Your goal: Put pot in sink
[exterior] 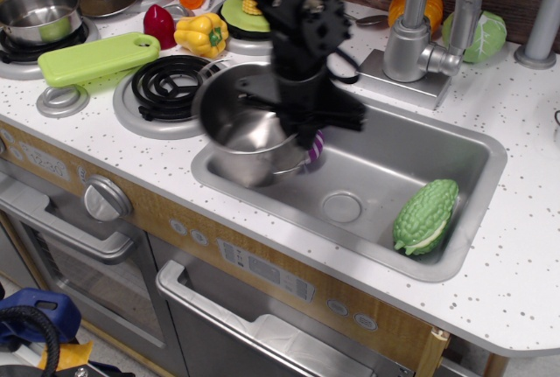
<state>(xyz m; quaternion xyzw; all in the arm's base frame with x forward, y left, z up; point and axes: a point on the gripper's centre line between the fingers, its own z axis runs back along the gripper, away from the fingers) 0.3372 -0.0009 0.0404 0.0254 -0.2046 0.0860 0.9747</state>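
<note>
The pot [238,136] is a large shiny steel cylinder, blurred by motion, held above the left end of the sink [394,163]. My gripper [302,128] is shut on the pot's right rim, with the black arm coming down from the top. The sink is a grey basin with a round drain [342,207] set in the white speckled counter. A purple ball [314,144] in the sink is mostly hidden behind the pot and gripper.
A green bumpy vegetable [426,216] lies in the sink's right end. The faucet [420,23] stands behind the sink. A black coil burner [169,80], green board [92,58], yellow pepper [204,33] and a smaller steel pot [37,11] are on the left.
</note>
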